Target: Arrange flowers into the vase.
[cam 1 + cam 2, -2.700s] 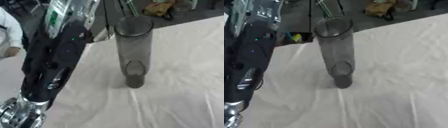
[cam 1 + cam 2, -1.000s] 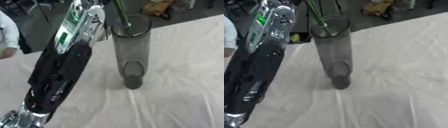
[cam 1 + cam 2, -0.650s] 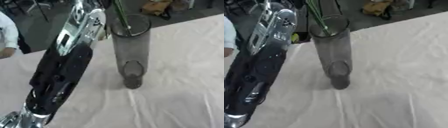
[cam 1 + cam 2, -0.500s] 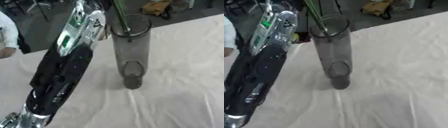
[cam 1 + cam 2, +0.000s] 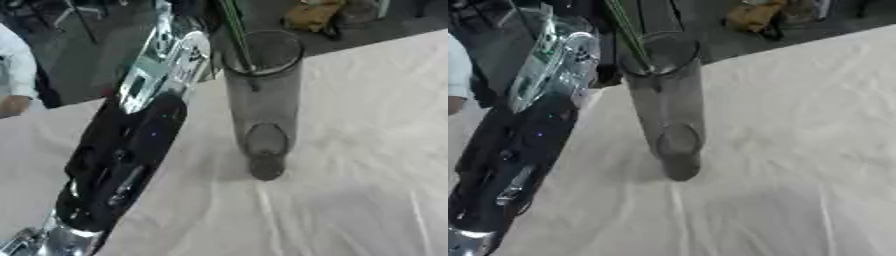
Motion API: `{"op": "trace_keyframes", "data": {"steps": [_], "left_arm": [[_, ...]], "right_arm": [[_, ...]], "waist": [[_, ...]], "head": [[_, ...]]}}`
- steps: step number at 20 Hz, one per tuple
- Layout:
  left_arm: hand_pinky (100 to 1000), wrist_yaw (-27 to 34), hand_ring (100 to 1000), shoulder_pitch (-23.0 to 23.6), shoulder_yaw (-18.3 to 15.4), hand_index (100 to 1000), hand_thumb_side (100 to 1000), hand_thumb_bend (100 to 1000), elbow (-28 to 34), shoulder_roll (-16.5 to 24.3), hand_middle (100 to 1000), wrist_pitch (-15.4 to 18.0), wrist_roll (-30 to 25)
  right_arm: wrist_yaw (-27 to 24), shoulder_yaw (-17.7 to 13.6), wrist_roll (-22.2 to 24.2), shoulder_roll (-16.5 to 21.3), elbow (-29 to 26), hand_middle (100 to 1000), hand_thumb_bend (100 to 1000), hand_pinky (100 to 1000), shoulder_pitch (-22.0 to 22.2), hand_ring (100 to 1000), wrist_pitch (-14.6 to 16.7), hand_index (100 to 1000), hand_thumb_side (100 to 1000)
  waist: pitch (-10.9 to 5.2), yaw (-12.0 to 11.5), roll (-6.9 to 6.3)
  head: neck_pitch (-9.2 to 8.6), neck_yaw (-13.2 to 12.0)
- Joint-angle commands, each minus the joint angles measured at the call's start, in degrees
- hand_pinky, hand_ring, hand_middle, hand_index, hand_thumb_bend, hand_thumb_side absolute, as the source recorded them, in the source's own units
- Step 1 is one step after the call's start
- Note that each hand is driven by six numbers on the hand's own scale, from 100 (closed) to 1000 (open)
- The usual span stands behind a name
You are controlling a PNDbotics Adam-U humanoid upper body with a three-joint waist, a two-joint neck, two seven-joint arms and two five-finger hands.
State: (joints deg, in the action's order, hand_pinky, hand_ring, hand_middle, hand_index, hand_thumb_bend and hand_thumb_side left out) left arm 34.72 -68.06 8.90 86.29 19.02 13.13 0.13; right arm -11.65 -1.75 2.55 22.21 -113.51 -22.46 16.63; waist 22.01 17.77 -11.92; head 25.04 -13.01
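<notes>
A tall smoky glass vase [image 5: 262,100] stands upright on the white tablecloth [image 5: 367,150]. Thin green flower stems [image 5: 234,30] come down from the top edge, and their lower ends sit inside the vase's mouth; the blooms are out of view above. My left arm [image 5: 131,145], black and silver, runs from the lower left corner up past the vase's left side. Only the base of my left hand [image 5: 188,9] shows at the top edge, close beside the stems. Whether it holds them is hidden. My right hand appears in no view.
The table's far edge runs diagonally just behind the vase, with dark floor beyond. A yellow-brown bundle [image 5: 311,15] lies on that floor. A person's white sleeve [image 5: 13,65] and hand [image 5: 10,105] show at the left edge, away from the vase.
My left hand has moved down beside the vase. The green stems, just above the rim before, now reach into its mouth. Little has moved in the last half second.
</notes>
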Motion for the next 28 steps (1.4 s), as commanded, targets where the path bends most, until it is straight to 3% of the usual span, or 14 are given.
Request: {"op": "trace_keyframes", "data": {"steps": [1, 6, 10, 13, 17, 23, 28], "left_arm": [[100, -1.23, 100, -1.1, -1.15, 133, 638, 265, -0.15, 0.55, 100, 0.55, 1.26], [100, -2.65, 100, -1.12, -1.21, 137, 646, 297, -1.02, 0.61, 100, 1.5, 1.15], [100, -4.86, 100, -1.11, -1.3, 185, 707, 343, -1.95, 0.83, 100, 1.58, 1.75], [100, -10.12, 100, -0.88, -1.43, 198, 731, 329, -2.73, 1.33, 100, 1.18, 3.05], [100, -17.93, 100, -0.35, -1.36, 198, 778, 243, -3.68, 1.82, 100, -0.26, 5.22], [100, -24.5, 100, 0.43, -0.95, 257, 800, 217, -3.78, 2.51, 103, -2.26, 6.68], [100, -30.88, 112, 1.0, -0.83, 314, 806, 190, -3.52, 3.66, 181, -4.13, 7.47]], "right_arm": [[0.36, -0.36, 0.32, 0.43, -1.08, 511, 100, 683, -0.6, 537, 0.1, 762, 1000], [0.33, -0.39, 0.41, 0.29, -1.08, 509, 100, 684, -0.78, 536, 0.19, 762, 1000], [0.44, -0.43, 0.48, 0.23, -1.08, 508, 100, 684, -0.73, 536, 0.12, 762, 1000], [0.54, -0.55, 0.42, 0.26, -1.08, 508, 100, 684, -0.59, 536, 0.07, 762, 1000], [0.73, -0.72, 0.25, 0.31, -1.08, 508, 100, 685, -0.23, 536, -0.01, 762, 1000], [0.93, -0.89, 0.06, 0.33, -1.08, 508, 100, 685, 0.16, 536, -0.05, 763, 1000], [1.06, -1.03, -0.06, 0.38, -1.08, 507, 100, 685, 0.6, 536, -0.15, 763, 1000]], "waist": [[-0.09, 0.19, 0.05], [0.35, 0.67, 0.01], [0.54, 0.7, -0.1], [0.49, 0.56, -0.16], [0.27, 0.26, -0.16], [0.02, -0.22, -0.01], [-0.29, -0.82, 0.13]], "head": [[-0.94, -0.24], [-1.68, -0.53], [-1.6, -0.52], [-1.29, -0.38], [-0.74, -0.07], [-0.21, 0.45], [0.34, 0.8]]}}
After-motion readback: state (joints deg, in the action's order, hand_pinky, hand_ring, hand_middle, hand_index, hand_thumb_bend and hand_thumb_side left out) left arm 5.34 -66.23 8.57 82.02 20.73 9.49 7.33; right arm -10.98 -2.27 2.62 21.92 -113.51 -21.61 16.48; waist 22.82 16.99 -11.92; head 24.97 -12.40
